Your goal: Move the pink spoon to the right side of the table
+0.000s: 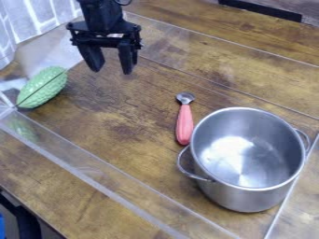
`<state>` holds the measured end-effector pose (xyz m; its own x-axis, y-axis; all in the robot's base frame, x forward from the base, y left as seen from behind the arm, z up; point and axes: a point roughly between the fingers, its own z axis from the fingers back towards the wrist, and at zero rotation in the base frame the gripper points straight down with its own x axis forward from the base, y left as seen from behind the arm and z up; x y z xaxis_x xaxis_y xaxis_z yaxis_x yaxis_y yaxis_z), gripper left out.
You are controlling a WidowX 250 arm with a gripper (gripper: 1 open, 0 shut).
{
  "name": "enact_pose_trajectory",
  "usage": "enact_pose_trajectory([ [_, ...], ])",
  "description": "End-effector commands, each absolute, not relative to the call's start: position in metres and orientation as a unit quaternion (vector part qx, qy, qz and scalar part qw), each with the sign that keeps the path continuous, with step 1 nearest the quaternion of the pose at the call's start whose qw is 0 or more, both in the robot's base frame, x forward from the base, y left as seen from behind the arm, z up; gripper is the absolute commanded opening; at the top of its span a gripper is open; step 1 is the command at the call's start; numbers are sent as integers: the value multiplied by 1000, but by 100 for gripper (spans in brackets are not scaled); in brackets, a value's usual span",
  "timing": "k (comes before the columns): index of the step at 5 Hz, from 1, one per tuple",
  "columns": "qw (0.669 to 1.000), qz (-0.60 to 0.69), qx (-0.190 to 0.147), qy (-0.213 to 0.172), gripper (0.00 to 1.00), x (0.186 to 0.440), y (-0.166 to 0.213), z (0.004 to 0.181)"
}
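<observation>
Beyond the pot's rim, its outer far wall is hidden.

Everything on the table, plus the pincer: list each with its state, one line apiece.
Pincer: open, held above the tabletop, gripping nothing.
Pink spoon: lying flat on the table, metal end pointing away from the camera, beside the pot.
Steel pot: upright, lidless, no contents visible.
Green ribbed object: lying on its side, looks whole.
</observation>
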<state>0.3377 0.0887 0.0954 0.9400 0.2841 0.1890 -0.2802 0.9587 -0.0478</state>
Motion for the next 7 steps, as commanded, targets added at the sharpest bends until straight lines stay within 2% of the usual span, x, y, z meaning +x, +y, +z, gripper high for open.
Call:
enact_pose_trajectory([
  [1, 975, 180, 7, -131, 100, 342, 110, 108],
  [3, 965, 219, 23, -141, 100, 352, 99, 119],
  [5, 958, 266, 19, -105, 100, 353, 62, 83],
  [7, 963, 258, -7, -84, 100, 352, 48, 55],
])
